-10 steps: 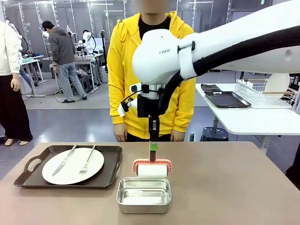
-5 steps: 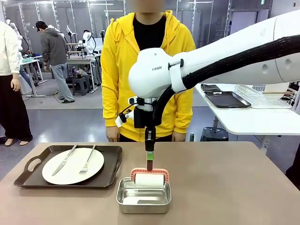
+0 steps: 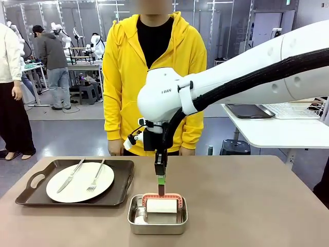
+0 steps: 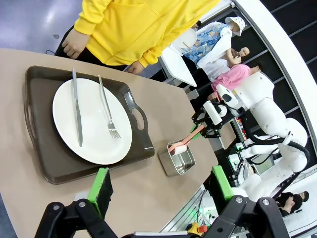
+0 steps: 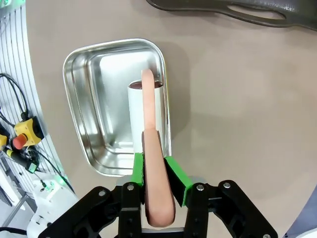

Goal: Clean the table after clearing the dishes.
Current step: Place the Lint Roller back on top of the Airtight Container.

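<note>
Right jaws pinch the pink handle of a roller, and its white roll sits down inside the shiny tin on the bench. Left jaws are spread wide with nothing between them. One white plate with a knife and fork lies on the brown tray at the bench's left. A person in yellow stands at the far side.

White plate on a dark brown tray; grey-brown table; shiny silver tin; white roller with pink handle; green pads; white arm; yellow hoodie over black.
</note>
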You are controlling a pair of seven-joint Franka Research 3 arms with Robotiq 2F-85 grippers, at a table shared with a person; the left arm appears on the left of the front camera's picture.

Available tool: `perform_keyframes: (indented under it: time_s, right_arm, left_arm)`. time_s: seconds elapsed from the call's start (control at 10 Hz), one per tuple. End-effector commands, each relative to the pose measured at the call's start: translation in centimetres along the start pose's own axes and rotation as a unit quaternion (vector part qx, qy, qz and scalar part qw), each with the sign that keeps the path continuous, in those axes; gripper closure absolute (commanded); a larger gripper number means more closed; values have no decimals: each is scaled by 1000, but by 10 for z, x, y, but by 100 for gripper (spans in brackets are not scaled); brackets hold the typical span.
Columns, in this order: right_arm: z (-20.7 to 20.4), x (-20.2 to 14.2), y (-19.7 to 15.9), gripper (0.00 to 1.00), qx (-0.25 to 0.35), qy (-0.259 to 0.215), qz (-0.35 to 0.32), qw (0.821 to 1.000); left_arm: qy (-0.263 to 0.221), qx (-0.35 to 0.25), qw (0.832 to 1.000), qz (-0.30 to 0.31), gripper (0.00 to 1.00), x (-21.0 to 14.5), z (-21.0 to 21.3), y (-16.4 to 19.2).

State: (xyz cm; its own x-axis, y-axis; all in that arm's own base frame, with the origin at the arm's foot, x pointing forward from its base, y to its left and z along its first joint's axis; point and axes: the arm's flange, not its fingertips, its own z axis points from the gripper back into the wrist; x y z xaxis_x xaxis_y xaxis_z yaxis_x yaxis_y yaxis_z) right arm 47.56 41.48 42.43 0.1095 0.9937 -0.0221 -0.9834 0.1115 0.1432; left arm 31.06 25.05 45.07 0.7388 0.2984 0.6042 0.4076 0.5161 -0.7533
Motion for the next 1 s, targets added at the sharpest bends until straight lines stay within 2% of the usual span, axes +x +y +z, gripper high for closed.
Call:
perform_keyframes:
  time_s: [0.0,0.1,0.2,0.3,0.4,0.5,0.6,0.9]
  right_arm:
    - [-4,5,3,77,-9,-4,-5,1000]
    - [-8,5,2,77,-5,-4,-4,1000]
    - [-7,6,2,64,-6,-9,-1,1000]
    - [-2,6,1,42,-3,-14,1,1000]
    - [0,5,2,28,-4,-14,1,1000]
    - [1,5,3,6,-8,-12,4,1000]
    - [4,5,6,0,-8,-12,10,1000]
    - [12,4,9,0,-14,-16,11,1000]
  left_arm:
    - [-5,-6,1000,-4,0,0,2,-2]
    - [-5,-6,1000,-4,0,0,2,-2]
    - [-5,-6,1000,-4,0,0,2,-2]
    - [-5,-6,1000,-4,0,0,2,-2]
    - [-5,-6,1000,-4,0,0,2,-2]
    - [-5,-6,1000,-4,0,0,2,-2]
    - [-5,-6,1000,-4,0,0,2,-2]
    - [-5,-6,1000,-4,0,0,2,-2]
